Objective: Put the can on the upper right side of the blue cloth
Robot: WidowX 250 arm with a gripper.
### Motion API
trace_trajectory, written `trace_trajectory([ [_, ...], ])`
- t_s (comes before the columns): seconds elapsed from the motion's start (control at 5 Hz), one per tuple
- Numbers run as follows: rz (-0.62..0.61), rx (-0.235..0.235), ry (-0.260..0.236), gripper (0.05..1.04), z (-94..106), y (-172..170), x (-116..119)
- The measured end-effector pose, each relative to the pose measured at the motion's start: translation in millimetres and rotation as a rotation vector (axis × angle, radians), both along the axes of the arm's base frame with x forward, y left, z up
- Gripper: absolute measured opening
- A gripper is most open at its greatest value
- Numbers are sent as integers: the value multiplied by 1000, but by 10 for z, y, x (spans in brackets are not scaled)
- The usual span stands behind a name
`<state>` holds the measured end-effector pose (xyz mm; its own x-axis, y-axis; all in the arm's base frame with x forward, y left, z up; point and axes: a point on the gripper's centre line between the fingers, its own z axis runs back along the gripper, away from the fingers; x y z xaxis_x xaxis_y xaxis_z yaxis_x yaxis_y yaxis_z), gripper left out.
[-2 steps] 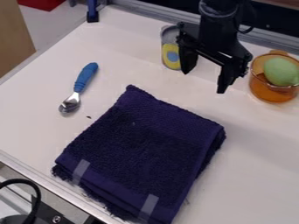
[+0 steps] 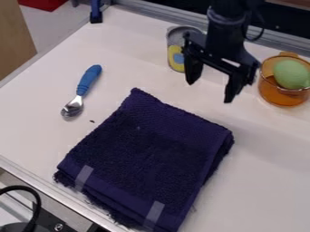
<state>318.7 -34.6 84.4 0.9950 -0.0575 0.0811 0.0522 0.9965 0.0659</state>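
Note:
My gripper (image 2: 209, 92) hangs open over the table at the upper right, its two fingers apart with nothing between them. The can (image 2: 176, 55), silver with a yellow and blue label, stands upright just left of and behind the gripper, which hides part of its right side. In the middle of the table lies the folded dark blue cloth (image 2: 145, 158), in front of the gripper and can. Its upper right part is bare.
A blue-handled spoon (image 2: 86, 83) lies left of the cloth. At the right stands an orange transparent cup (image 2: 280, 96) with a green egg-shaped object (image 2: 291, 74) in it, close to the gripper's right side. A metal rail (image 2: 163, 13) runs along the back edge.
The gripper has shifted slightly toward the front of the table, and more of the can's top now shows. The can, cloth, spoon and cup have stayed where they were.

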Motion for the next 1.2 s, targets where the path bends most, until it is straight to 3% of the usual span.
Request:
trace_trajectory([
  [0.2,88,-17,-11,997,16,300,50],
  [0.4,240,-38,-108,997,145,708,225],
  [0.6,405,-28,-206,997,147,1058,431],
  [1.0,687,2,-379,997,149,1335,902],
  [1.2,713,5,-373,997,148,1330,1108],
])
